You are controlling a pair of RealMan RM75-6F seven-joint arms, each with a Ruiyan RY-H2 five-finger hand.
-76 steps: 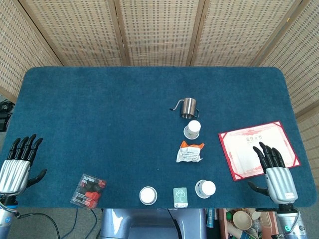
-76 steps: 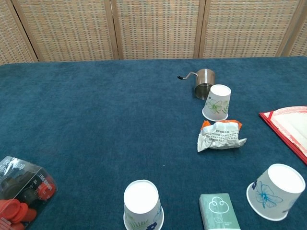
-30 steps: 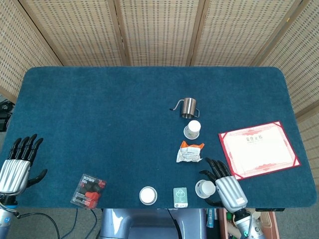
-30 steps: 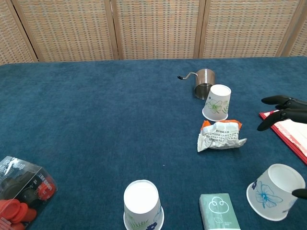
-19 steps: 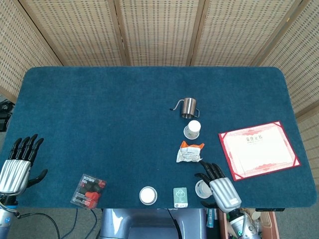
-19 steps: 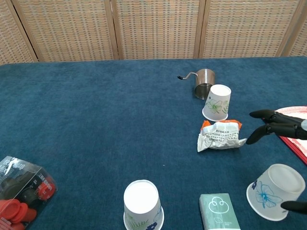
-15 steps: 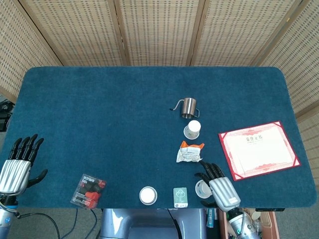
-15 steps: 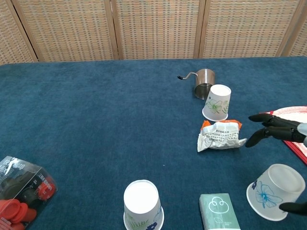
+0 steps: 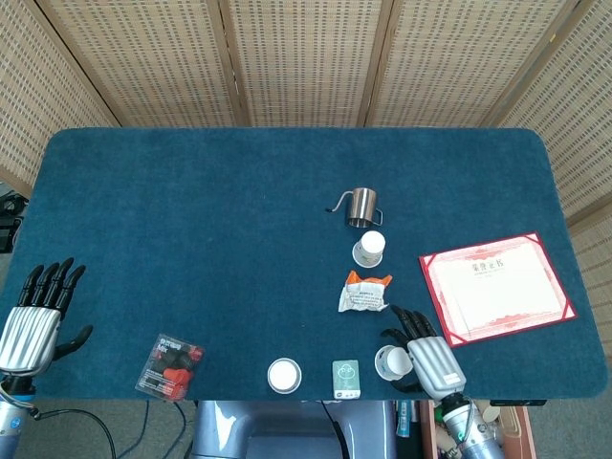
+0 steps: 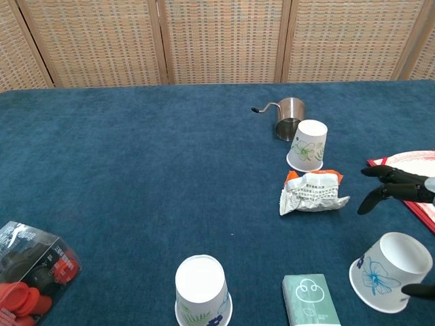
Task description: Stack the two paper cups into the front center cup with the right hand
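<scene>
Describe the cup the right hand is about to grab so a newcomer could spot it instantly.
Start at the red-bordered certificate on the table's right side and drop to the near edge, where the right hand hovers. The paper cup there is upside down, right of the green box. Unlike the other two cups, its print is a blue butterfly.

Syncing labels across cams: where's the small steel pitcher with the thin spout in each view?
Head view: small steel pitcher, right of table centre, just behind an upside-down paper cup.
Chest view: upper right of centre, near the far table edge.
Shared landmark: that same cup, directly in front of it in both views.
</scene>
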